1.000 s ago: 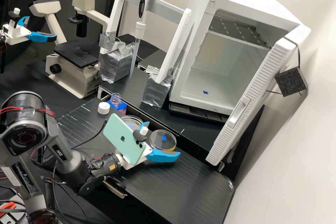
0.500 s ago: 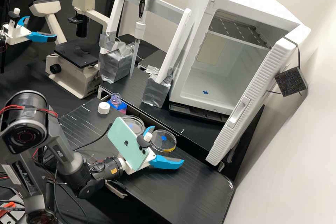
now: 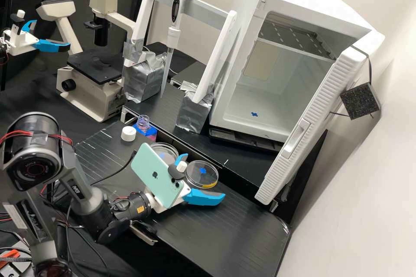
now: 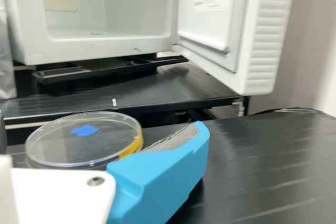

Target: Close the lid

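I should centre my empty, wide-open gripper (image 3: 205,175) on the nearby dish (image 4: 79,148), staying level, before squeezing lightly.

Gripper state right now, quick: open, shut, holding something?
Gripper: open, its blue fingers spread well apart, nothing clamped between them.

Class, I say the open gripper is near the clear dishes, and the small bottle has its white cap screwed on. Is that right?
Not quite: the high view shows the white cap on the bench, beside the uncapped bottle. The open gripper is near the clear dishes.
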Robot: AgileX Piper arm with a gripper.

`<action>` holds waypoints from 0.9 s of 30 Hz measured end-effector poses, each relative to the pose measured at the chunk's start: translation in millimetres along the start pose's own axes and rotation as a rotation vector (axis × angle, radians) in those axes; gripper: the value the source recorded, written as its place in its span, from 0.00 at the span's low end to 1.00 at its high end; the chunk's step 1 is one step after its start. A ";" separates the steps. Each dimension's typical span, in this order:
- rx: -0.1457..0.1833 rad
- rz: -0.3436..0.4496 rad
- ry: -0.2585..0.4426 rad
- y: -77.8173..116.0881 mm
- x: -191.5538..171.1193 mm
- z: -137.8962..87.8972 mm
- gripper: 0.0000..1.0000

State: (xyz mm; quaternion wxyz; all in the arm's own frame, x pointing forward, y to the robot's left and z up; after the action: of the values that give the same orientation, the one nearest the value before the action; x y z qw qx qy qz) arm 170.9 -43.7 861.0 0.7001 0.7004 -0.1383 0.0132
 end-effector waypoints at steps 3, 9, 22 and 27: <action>-0.004 -0.007 -0.009 -2.6 1.4 0.8 1.00; -0.017 -0.001 -0.027 -3.6 9.3 4.2 1.00; -0.023 0.018 -0.024 -2.1 18.1 5.4 1.00; -0.021 0.018 -0.022 -2.2 20.4 5.4 0.00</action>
State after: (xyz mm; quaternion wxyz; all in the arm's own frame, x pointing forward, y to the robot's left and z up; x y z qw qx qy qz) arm 190.1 -52.6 863.0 0.7057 0.6919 -0.1523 0.0104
